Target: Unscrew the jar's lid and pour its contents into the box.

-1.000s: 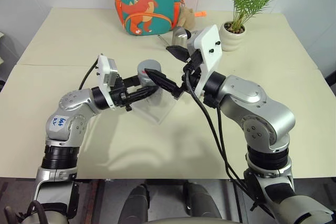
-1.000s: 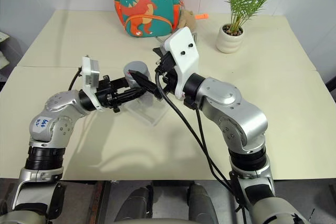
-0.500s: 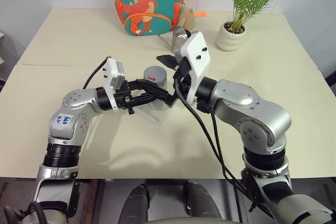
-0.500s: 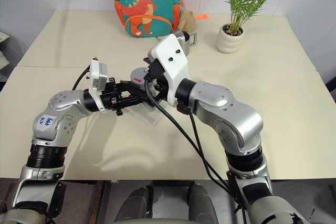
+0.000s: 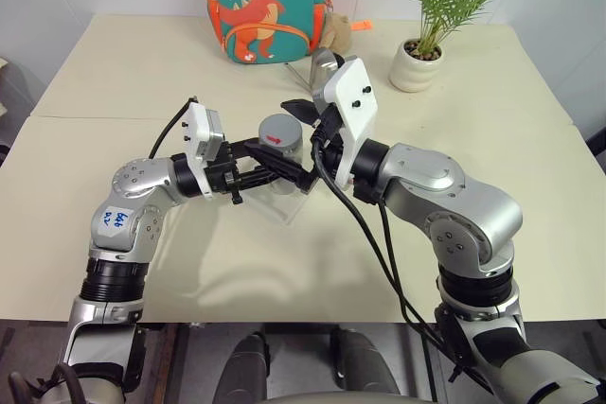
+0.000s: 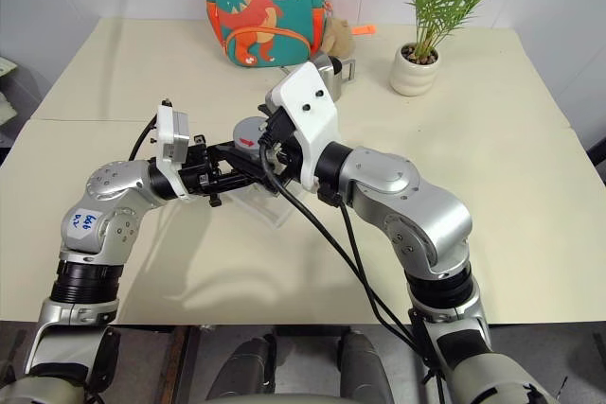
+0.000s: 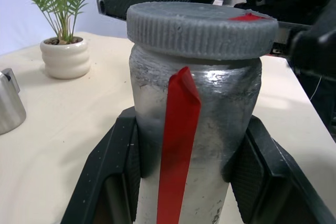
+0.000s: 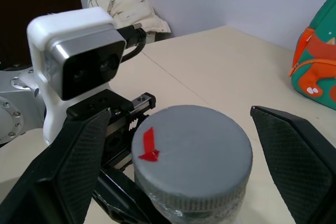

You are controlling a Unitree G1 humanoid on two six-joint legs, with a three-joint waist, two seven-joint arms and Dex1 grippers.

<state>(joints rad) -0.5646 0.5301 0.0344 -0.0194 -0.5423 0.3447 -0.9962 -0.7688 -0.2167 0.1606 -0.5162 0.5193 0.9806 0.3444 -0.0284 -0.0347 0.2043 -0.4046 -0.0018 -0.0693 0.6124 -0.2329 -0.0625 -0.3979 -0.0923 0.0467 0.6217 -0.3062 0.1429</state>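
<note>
My left gripper is shut on the jar, a silvery-grey cylinder with a red strip down its side, and holds it upright. The grey ribbed lid, with a small red mark on top, sits on the jar. My right gripper is open, one finger on each side of the lid and a gap between each finger and its rim. The box, a shallow clear tray, lies on the table just below the jar. The contents are hidden inside the jar.
A dinosaur backpack stands at the table's far edge, with a steel can just right of it and a potted plant at the far right. A seam crosses the table on the left.
My right gripper has edged to the left, and its fingers now stand on either side of the lid. The jar stays in the left gripper.
</note>
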